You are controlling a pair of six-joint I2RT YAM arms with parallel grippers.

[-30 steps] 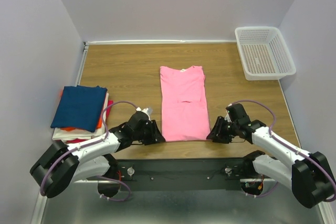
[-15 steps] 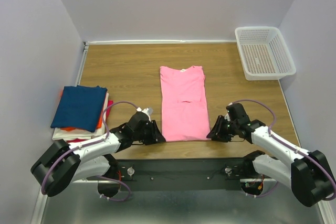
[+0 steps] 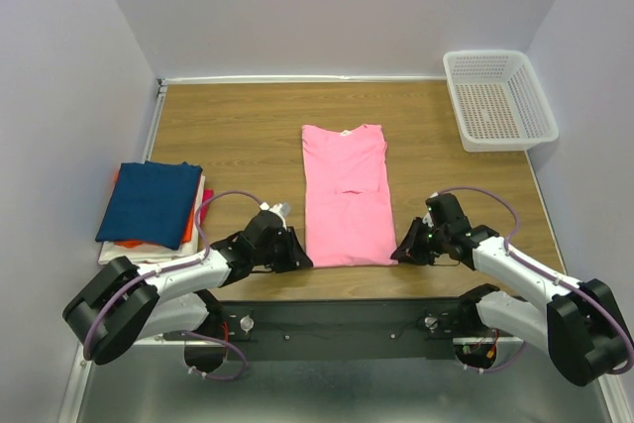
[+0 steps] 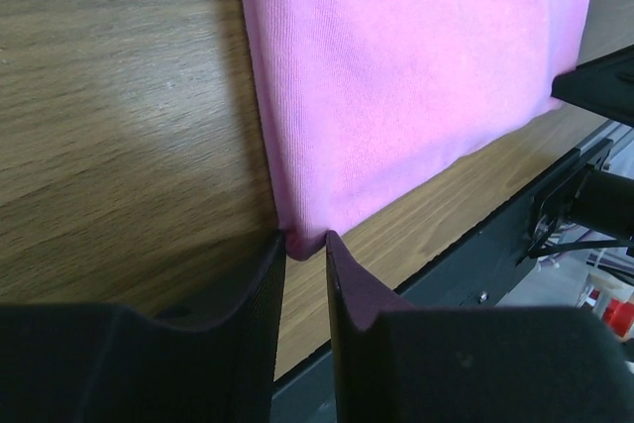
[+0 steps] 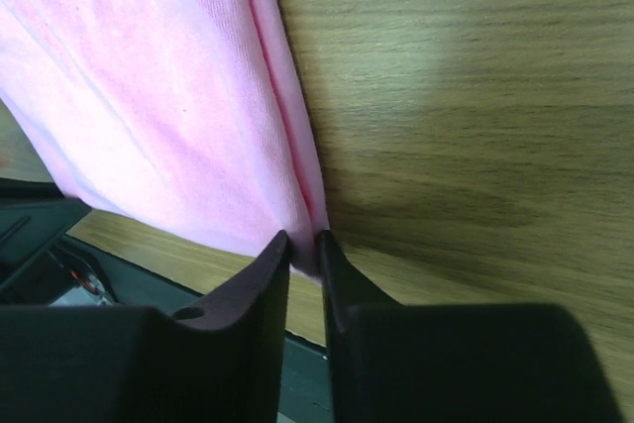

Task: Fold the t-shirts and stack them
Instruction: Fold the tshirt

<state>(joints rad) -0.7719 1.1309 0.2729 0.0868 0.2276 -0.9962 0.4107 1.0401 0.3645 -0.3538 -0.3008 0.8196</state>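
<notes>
The bright pink t-shirt [image 3: 345,195] lies flat mid-table as a long strip, collar at the far end. My left gripper [image 3: 300,260] sits low at its near left corner. In the left wrist view the two fingertips [image 4: 305,242] pinch the pink corner [image 4: 396,66] between them. My right gripper [image 3: 399,255] sits at the near right corner, and its tips [image 5: 303,245] close on the folded edge of the pink cloth [image 5: 158,96]. The other t-shirts form a folded stack [image 3: 149,203] at the left, dark blue on top, with orange and red edges showing beneath.
A white mesh basket [image 3: 498,98] stands at the far right corner. The wooden table [image 3: 238,136] is walled at the left, back and right. A black rail [image 4: 555,195] runs along the near table edge just below both grippers.
Both grippers have narrowed onto the near corners of the pink t-shirt and crept slightly inward. The shirt itself has not moved.
</notes>
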